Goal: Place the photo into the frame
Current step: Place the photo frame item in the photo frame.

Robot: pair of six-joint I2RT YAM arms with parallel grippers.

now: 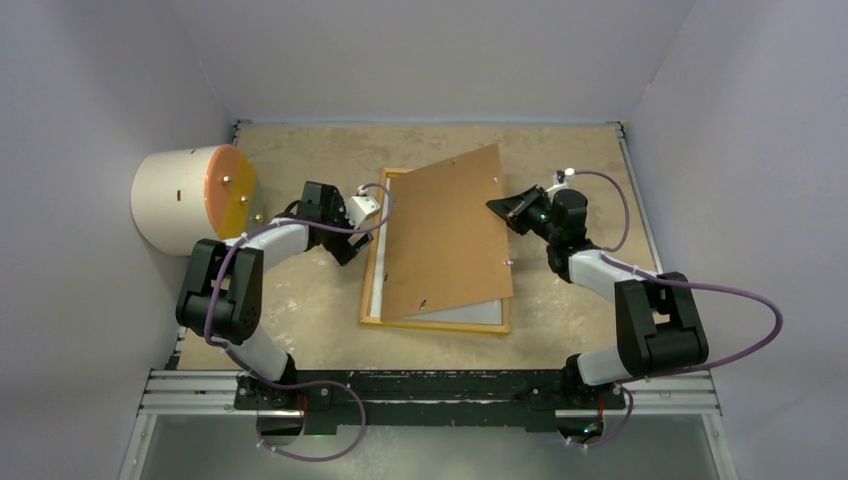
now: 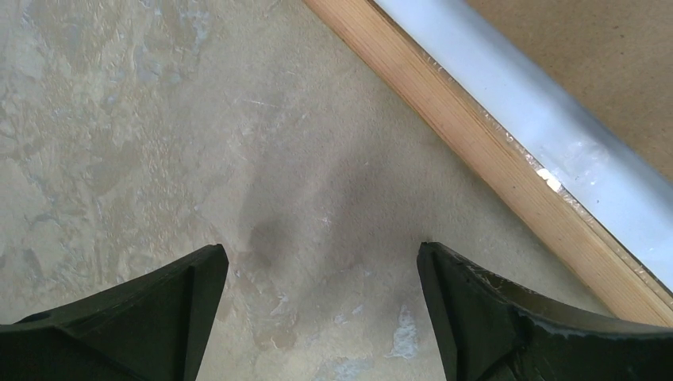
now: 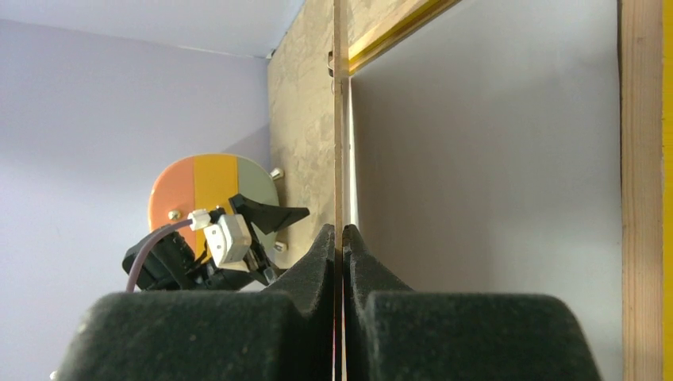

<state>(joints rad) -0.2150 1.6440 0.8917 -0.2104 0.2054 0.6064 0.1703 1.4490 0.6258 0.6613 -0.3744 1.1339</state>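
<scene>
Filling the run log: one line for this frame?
left gripper: open, beside frame | right gripper: shut on backing board, askew over frame

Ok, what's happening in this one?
The right hand is pinched shut on the edge of the brown backing board, holding it skewed over the frame, which lies face down on the table. The left hand is open above bare table beside the frame's left rail, holding nothing. A pale sheet shows inside the frame; I cannot tell what it is.
</scene>
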